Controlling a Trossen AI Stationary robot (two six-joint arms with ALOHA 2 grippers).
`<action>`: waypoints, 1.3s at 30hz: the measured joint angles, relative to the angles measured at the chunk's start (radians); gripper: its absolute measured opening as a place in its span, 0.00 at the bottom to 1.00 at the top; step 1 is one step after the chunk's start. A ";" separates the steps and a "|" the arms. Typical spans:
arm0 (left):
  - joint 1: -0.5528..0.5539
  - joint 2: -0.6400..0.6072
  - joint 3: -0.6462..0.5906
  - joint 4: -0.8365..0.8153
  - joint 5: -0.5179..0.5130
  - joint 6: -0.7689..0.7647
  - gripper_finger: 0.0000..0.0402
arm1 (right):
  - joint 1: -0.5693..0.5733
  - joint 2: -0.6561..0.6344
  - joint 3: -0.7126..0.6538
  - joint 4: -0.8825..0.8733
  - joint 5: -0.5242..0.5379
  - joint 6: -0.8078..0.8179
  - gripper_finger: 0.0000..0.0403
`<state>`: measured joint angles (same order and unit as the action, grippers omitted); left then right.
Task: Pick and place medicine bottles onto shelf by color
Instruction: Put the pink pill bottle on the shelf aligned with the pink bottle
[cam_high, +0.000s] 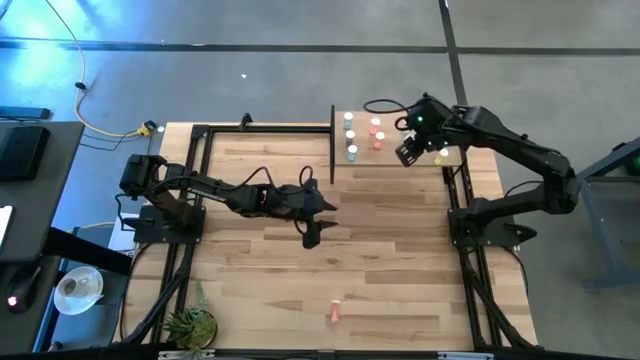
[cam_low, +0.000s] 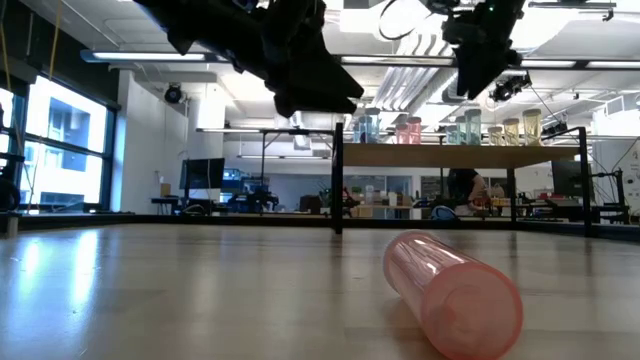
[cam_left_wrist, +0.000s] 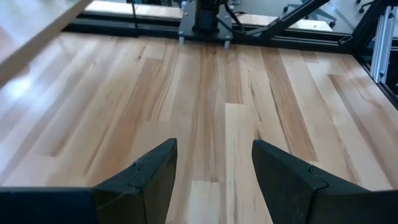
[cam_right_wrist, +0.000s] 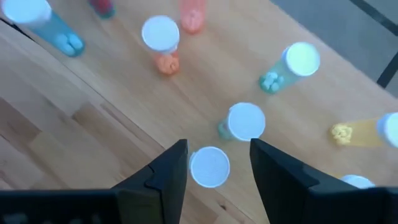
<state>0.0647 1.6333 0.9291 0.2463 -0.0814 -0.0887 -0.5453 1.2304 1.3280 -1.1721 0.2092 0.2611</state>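
Note:
The shelf (cam_high: 400, 165) stands at the table's far right with several medicine bottles upright on it: blue ones (cam_high: 351, 136), red ones (cam_high: 377, 133), green ones (cam_right_wrist: 281, 70) and yellow ones (cam_right_wrist: 359, 132). My right gripper (cam_right_wrist: 217, 145) hovers open above the shelf. A white-capped bottle (cam_right_wrist: 209, 167) stands on the shelf below the gap between its fingers; the cap hides its body. A pink bottle (cam_low: 455, 290) lies on its side near the table's front edge (cam_high: 335, 313). My left gripper (cam_high: 312, 232) hangs open over the table's middle, with nothing between its fingers (cam_left_wrist: 214, 168).
Black frame posts (cam_high: 332, 145) edge the shelf, and black rails (cam_high: 190, 200) run along both sides of the table. A small plant (cam_high: 190, 322) sits at the near left corner. Bare wood (cam_left_wrist: 211, 93) lies ahead of my left gripper.

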 joint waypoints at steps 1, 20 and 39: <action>0.000 0.000 0.000 -0.007 0.000 -0.014 0.50 | 0.000 0.000 0.011 -0.003 0.000 0.000 0.41; -0.065 0.000 0.000 -0.057 0.047 -0.137 0.50 | 0.329 -0.005 0.065 -0.068 -0.053 0.070 0.41; -0.068 -0.250 0.000 -0.456 -0.315 0.073 0.50 | 0.743 0.162 0.065 0.127 0.064 0.424 0.41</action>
<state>-0.0030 1.3836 0.9295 -0.2097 -0.3969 -0.0160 0.1975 1.3928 1.3926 -1.0448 0.2735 0.6848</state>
